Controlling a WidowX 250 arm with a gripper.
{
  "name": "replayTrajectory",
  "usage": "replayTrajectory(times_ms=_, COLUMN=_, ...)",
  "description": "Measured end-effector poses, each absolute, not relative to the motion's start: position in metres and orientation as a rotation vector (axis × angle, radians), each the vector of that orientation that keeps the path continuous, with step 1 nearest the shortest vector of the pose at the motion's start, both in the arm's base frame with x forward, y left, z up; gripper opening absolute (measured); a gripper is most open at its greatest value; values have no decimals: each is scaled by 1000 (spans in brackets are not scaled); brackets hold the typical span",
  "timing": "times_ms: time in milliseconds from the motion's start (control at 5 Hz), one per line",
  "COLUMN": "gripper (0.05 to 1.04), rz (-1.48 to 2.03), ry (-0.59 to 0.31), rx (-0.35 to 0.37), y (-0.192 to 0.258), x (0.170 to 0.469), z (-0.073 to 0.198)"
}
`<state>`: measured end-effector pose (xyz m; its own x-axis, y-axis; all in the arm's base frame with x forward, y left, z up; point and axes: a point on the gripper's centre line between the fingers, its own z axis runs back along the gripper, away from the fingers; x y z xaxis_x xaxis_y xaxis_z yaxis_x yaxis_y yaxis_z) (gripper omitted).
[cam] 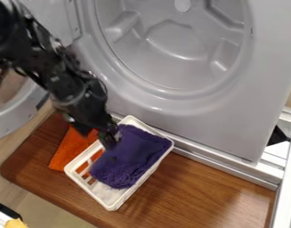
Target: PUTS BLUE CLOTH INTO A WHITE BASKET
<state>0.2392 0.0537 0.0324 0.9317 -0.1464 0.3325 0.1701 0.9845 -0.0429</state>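
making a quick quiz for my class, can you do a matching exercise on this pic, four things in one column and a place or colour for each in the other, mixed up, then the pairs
1. blue cloth
2. basket
3. orange cloth
4. gripper

a. white, with slots
b. black, at the blue cloth's upper left edge
c. inside the basket
d. on the wood, left of the basket

Pairs: 1-c, 2-a, 3-d, 4-b

Hands could reach the basket (113,206) from the front; arm (61,73) and machine (231,131) block behind.
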Motion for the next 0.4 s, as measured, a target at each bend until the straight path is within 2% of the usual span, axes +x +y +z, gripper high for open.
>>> replayTrajectory(times_ms=200, gripper=1001, rz=-178, ry=-361, rx=-58, y=56, x=239, z=54)
replayTrajectory(times_ms=400, gripper=1001, rz=-174, ry=-364, rx=-57, y=56, x=240, z=55)
